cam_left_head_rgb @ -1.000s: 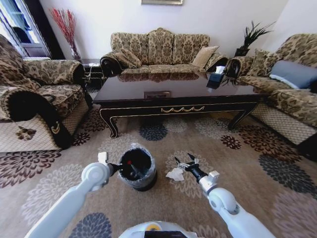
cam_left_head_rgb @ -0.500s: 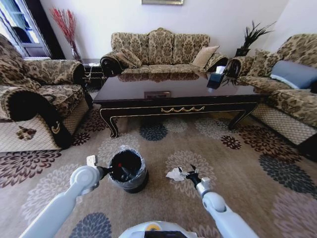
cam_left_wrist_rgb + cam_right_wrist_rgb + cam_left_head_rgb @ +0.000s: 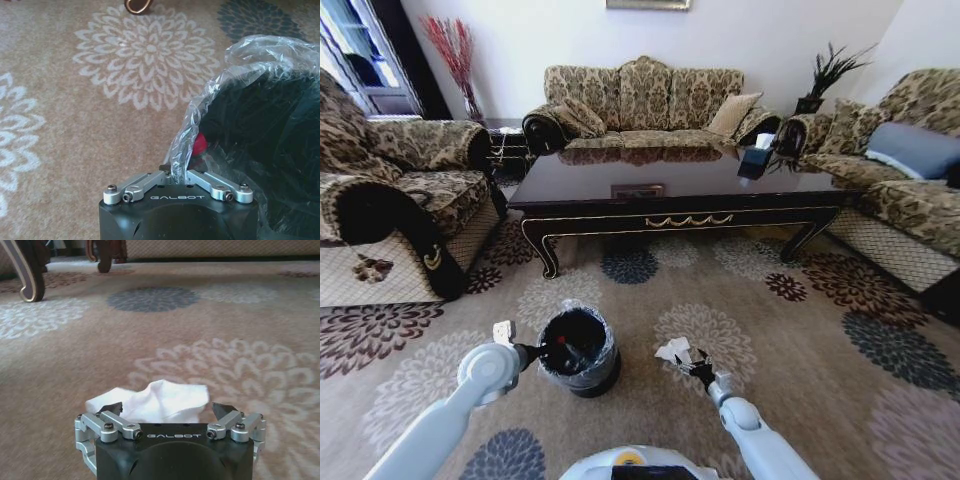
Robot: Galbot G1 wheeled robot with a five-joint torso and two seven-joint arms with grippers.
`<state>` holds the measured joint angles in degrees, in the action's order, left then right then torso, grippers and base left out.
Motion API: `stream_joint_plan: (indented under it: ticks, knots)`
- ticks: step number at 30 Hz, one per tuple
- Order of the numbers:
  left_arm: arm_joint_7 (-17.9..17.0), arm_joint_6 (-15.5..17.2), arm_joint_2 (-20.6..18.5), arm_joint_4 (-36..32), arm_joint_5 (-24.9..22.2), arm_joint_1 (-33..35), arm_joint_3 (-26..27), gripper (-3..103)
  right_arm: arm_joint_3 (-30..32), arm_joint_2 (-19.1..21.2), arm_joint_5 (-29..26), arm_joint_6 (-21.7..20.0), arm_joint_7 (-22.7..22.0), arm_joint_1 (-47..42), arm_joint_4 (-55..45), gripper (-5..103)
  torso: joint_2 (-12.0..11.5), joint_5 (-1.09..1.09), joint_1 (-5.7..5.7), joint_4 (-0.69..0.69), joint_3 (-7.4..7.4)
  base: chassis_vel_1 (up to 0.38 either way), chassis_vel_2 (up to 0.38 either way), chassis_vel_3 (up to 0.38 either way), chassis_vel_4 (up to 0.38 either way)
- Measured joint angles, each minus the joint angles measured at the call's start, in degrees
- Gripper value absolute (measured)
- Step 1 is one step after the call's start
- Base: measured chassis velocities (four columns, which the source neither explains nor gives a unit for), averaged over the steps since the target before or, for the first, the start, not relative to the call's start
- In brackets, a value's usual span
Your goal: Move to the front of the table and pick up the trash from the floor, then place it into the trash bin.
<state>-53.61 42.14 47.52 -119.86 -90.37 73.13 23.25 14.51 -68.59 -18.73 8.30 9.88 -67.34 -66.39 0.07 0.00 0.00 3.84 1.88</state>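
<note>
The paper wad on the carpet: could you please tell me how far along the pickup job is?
Done: the robot stands in front of the table. In hand: the right gripper is low at the carpet, jaws open either side of the white paper wad, not yet closed on it. The left gripper is shut on the liner of the trash bin. Left: grasp the wad, lift it and drop it into the bin.

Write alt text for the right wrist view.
The right claw, jaws open, sits low on the floral carpet with a crumpled white paper wad between its fingertips. A curved dark table leg stands far off.
</note>
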Motion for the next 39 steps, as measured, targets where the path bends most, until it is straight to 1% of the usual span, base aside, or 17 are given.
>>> stream_joint_plan:
  ticks: [3,6,9,11,12,14,15,16,17,19,21,24,25,26,27,30,39]
  knots:
    - [0.01,0.0,-0.08,0.01,0.0,0.11,0.28,0,-0.23,-0.43,2.43,0.68,0.9,0.35,1.41,96,0.0,0.0,0.0,0.0,0.0,0.0,0.0,0.0,0.0]
    - [0.03,0.0,0.07,0.09,-0.02,-0.01,0.32,0,-0.29,-0.8,4.6,1.65,2.15,1.15,3.97,83,0.0,0.0,0.0,0.01,0.0,0.0,0.0,0.0,0.0]
    - [0.03,0.0,0.08,-0.03,-0.02,-0.03,0.32,0,-0.33,-0.81,4.8,2.04,2.57,1.62,5.05,77,0.0,0.0,0.0,0.02,0.0,0.0,0.0,0.0,0.0]
    - [0.04,0.0,0.06,-0.15,-0.04,0.03,0.41,0,-0.38,-0.79,4.94,2.2,2.71,2.0,5.64,66,0.0,0.0,0.0,0.01,0.0,0.0,0.0,0.0,0.0]
    - [0.04,0.0,0.06,-0.15,-0.04,0.03,0.41,0,-0.38,-0.79,4.94,2.2,2.71,2.0,5.64,66,0.0,0.0,0.0,0.01,0.0,0.0,0.0,0.0,0.0]
    - [0.03,0.0,0.09,-0.18,-0.02,0.18,0.64,0,-0.39,-0.76,5.0,2.4,2.81,2.36,6.12,56,0.0,0.0,0.0,0.01,0.0,0.0,0.0,0.0,0.0]
    - [0.03,0.0,0.14,-0.24,-0.02,0.32,0.72,0,-0.38,-0.71,5.0,2.48,2.84,2.45,6.27,56,0.0,0.0,0.0,0.01,0.0,0.0,0.0,0.0,0.0]
    - [0.03,0.0,0.26,-0.3,0.0,0.55,0.81,0,-0.37,-0.58,5.0,2.56,2.91,2.48,6.34,45,0.0,0.0,0.0,0.01,0.0,0.0,0.0,0.0,0.0]
    - [0.03,0.0,0.26,-0.3,0.0,0.55,0.81,0,-0.37,-0.58,5.0,2.56,2.91,2.48,6.34,45,0.0,0.0,0.0,0.01,0.0,0.0,0.0,0.0,0.0]
    - [0.03,0.0,0.47,-0.32,0.05,0.82,0.86,0,-0.33,-0.39,5.0,2.7,2.98,2.47,6.35,40,0.0,0.0,0.0,0.01,0.0,0.0,0.0,0.0,0.0]
    - [0.04,0.0,0.62,-0.37,0.18,1.1,0.87,0,-0.3,-0.22,4.98,2.78,2.91,2.28,6.18,29,0.0,0.0,0.0,0.01,0.0,0.0,0.0,0.0,0.0]
    - [0.03,0.0,0.61,-0.38,0.27,1.14,0.8,0,-0.31,-0.13,5.06,2.84,2.8,2.14,5.98,24,0.0,0.0,0.0,0.01,0.0,0.0,0.0,0.0,0.0]
    - [0.03,0.0,0.62,-0.38,0.28,1.11,0.72,0,-0.31,-0.1,5.16,2.94,2.74,1.99,5.8,13,0.0,0.0,0.0,0.01,0.0,0.0,0.0,0.0,0.0]
    - [0.04,0.0,0.65,-0.38,0.3,1.07,0.69,0,-0.31,-0.08,5.19,2.99,2.69,1.82,5.62,13,0.0,0.0,0.0,0.01,0.0,0.0,0.0,0.0,0.0]
    - [0.03,0.0,0.74,-0.38,0.37,1.06,0.65,0,-0.3,-0.07,5.23,3.0,2.56,1.63,5.4,8,0.0,0.01,0.0,0.01,0.0,0.0,0.0,0.0,0.0]
    - [0.03,0.0,1.01,-0.48,0.42,1.1,0.57,0,-0.19,-0.02,5.3,3.02,2.02,1.33,4.98,1,0.0,0.0,0.0,0.01,0.0,0.0,0.0,0.0,0.0]
    - [0.08,0.0,1.72,-0.38,0.87,1.12,-0.12,0,0.2,1.59,4.81,2.98,1.54,-0.27,1.85,0,0.0,0.01,0.0,0.01,0.0,0.0,0.0,0.0,0.0]
